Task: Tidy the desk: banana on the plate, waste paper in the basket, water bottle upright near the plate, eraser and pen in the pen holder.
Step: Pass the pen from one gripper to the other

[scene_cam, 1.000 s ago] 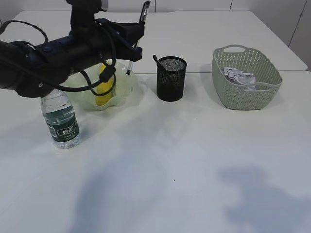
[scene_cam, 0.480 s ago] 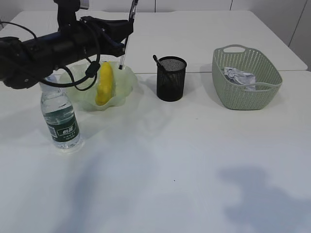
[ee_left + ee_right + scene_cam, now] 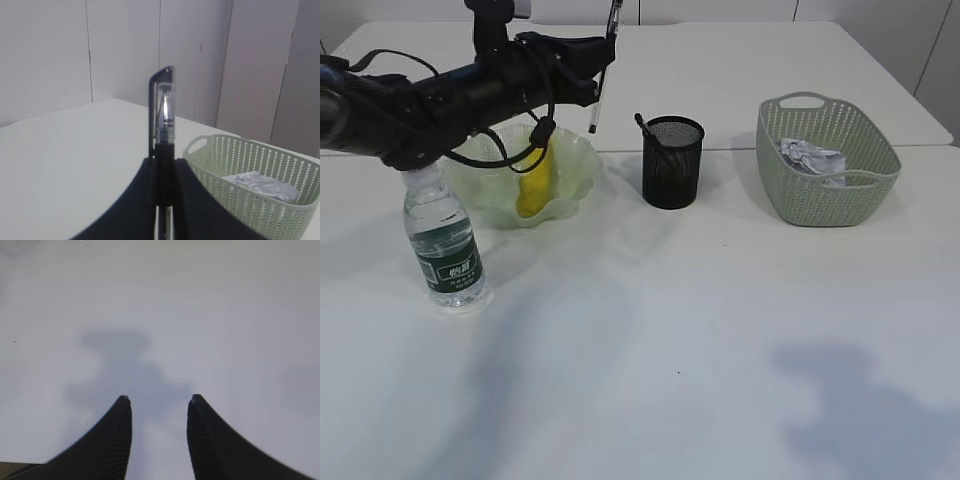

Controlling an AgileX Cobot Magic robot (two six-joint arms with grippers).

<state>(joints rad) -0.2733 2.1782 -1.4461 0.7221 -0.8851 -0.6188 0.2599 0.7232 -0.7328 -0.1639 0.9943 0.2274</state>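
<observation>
My left gripper (image 3: pixel 603 72) (image 3: pixel 164 161) is shut on a pen (image 3: pixel 606 60) (image 3: pixel 164 107), held nearly upright in the air. It hangs above the plate's right rim and left of the black mesh pen holder (image 3: pixel 673 162). A dark pen top (image 3: pixel 641 123) sticks out of the holder. The banana (image 3: pixel 531 188) lies on the pale green plate (image 3: pixel 582 170). In front of the plate the water bottle (image 3: pixel 444 243) stands upright. The waste paper (image 3: pixel 811 158) (image 3: pixel 260 183) lies in the basket (image 3: pixel 827 200) (image 3: pixel 235 160). My right gripper (image 3: pixel 158 399) is open over bare desk (image 3: pixel 160 300). The eraser is not visible.
The left arm's dark body (image 3: pixel 430 95) with its cables stretches over the bottle and the plate. A seam (image 3: pixel 730 150) crosses the white desk behind the holder. A soft shadow (image 3: pixel 850 400) lies on the front right of the desk.
The left arm with the pen swung left over the plate, then came back right towards the pen holder. It now covers part of the banana again. The right gripper has not moved.
</observation>
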